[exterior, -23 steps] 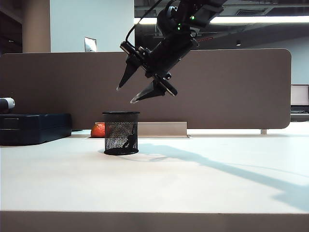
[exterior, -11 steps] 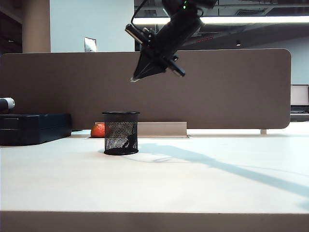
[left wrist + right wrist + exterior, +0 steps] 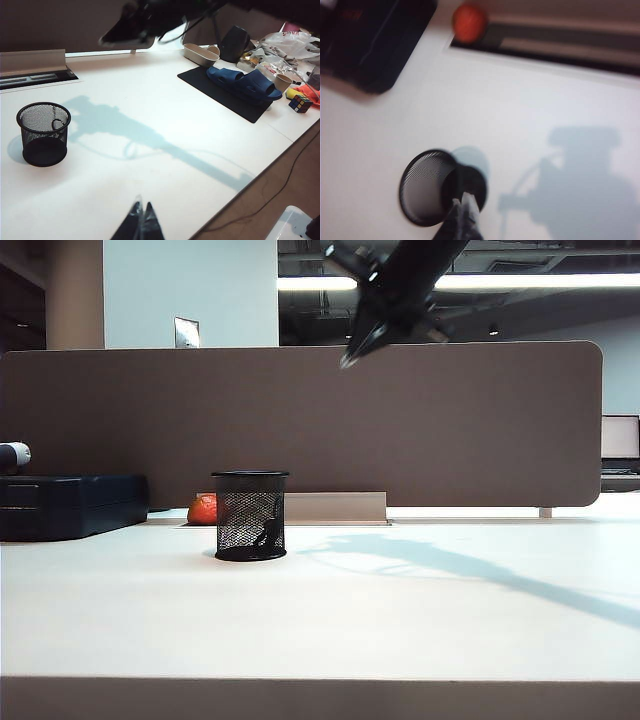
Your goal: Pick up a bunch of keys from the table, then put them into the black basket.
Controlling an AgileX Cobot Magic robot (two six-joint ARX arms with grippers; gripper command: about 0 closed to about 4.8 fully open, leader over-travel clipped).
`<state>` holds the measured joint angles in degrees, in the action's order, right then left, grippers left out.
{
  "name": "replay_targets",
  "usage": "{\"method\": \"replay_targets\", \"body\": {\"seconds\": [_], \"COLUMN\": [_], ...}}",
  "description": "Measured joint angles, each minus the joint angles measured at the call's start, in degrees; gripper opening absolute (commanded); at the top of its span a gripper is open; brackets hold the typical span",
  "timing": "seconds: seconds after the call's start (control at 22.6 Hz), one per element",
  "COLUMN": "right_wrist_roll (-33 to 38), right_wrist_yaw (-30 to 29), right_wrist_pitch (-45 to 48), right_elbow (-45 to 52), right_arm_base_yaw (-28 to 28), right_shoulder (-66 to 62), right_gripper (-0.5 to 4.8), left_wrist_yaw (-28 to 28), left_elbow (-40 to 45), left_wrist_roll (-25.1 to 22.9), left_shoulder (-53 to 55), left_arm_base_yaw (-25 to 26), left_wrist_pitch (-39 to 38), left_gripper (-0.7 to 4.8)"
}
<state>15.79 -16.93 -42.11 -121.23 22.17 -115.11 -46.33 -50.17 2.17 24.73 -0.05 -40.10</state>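
Keys are sitting inside the black basket (image 3: 250,516).
I'm holding my right tool (image 3: 352,357) closed and empty high above it; my left tool (image 3: 141,223), closed too, is hovering over the worktop (image 3: 400,620).

Bright overhead light casts arm shadows on the table (image 3: 400,620); right wrist view blurred.

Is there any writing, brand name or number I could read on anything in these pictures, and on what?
No text can be read in any view.
Black basket: plain mesh, no label.
Dark box at the table's left: no lettering legible.
Clutter at the far table end: any print on the packaging is too small to read.
Right gripper and left gripper: no markings visible.
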Motion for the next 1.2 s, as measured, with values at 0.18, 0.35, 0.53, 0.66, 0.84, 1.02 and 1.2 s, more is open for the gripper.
{"method": "replay_targets", "body": {"seconds": [0.18, 0.35, 0.53, 0.66, 0.84, 1.02, 1.2], "right_wrist_roll": [-3.02, -5.11, -6.47, -6.51, -6.27, -5.07, -4.92], "right_wrist_yaw": [3.37, 4.42, 6.12, 6.64, 6.82, 7.10, 7.98], "right_wrist_pitch": [-1.70, -4.63, -4.74, -2.08, 2.16, 8.37, 12.15], "right_elbow": [-0.04, 0.26, 6.12, 13.60, 24.83, 39.82, 49.57], "right_arm_base_yaw": [-4.26, -7.34, -10.56, -12.31, -14.12, -16.55, -18.32], "right_shoulder": [5.18, 7.30, 13.09, 18.27, 25.81, 37.22, 46.12], "right_gripper": [-0.06, -0.06, -0.06, -0.06, -0.06, -0.06, -0.06], "left_wrist_yaw": [0.39, 0.94, 2.49, 2.86, 2.91, 8.48, 13.14], "left_elbow": [0.00, 0.00, 0.00, 0.00, 0.00, 0.00, 0.02], "left_wrist_roll": [-1.16, -1.57, -2.23, -2.58, -2.73, -3.52, -3.72], "left_shoulder": [0.00, 0.02, 0.02, 0.02, 0.04, 0.07, 0.07], "left_arm_base_yaw": [0.00, 0.00, 0.02, 0.02, 0.02, 0.02, 0.02], "left_wrist_pitch": [0.00, 0.00, 0.00, 0.00, 0.00, -0.02, -0.07], "left_gripper": [-0.06, -0.06, -0.06, -0.06, -0.06, -0.06, -0.06]}}
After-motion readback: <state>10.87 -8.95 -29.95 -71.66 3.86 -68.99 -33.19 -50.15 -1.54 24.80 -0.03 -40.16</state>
